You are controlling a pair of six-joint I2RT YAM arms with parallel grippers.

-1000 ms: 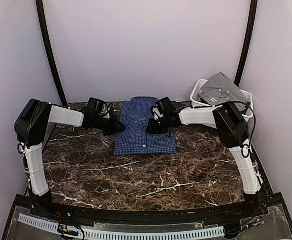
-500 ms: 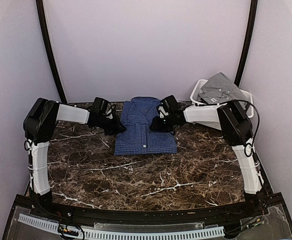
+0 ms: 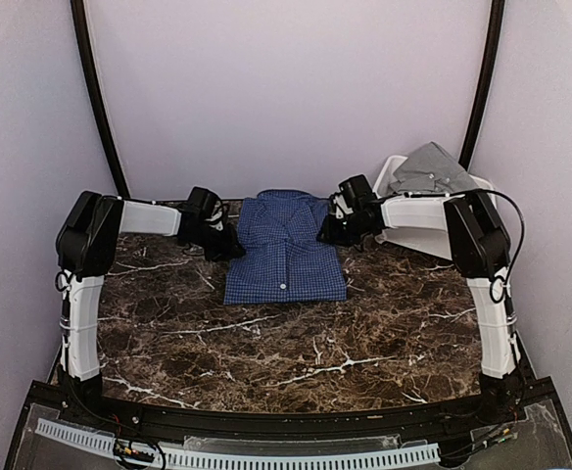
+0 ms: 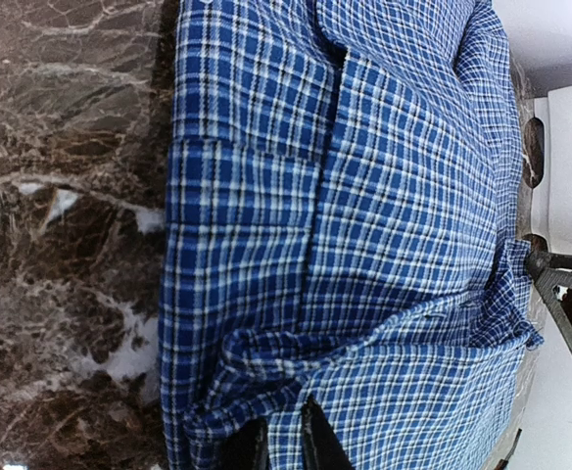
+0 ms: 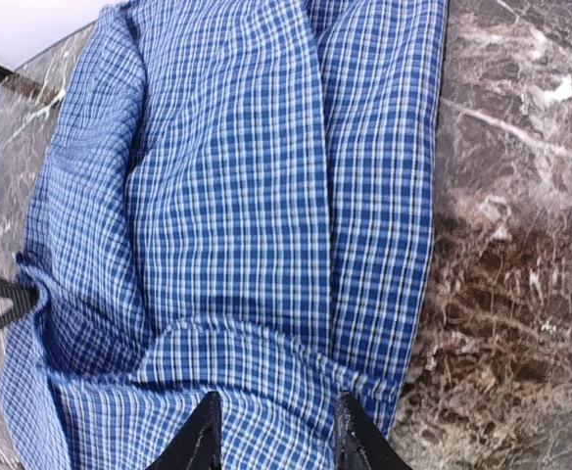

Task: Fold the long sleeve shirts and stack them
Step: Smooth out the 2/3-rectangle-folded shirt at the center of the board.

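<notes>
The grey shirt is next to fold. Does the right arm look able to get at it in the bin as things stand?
Probably yes. The grey shirt lies uncovered on top of the white bin, just behind the right arm, with nothing between them.

Bright even light, soft shadows, wrist views sharp.

Table (image 3: 296, 343): dark brown stone with white lines.
Bin (image 3: 388, 178): white, at the back right.
Walls (image 3: 286, 88): pale purple.
Poles (image 3: 92, 98): two, black, at the back corners.
</notes>
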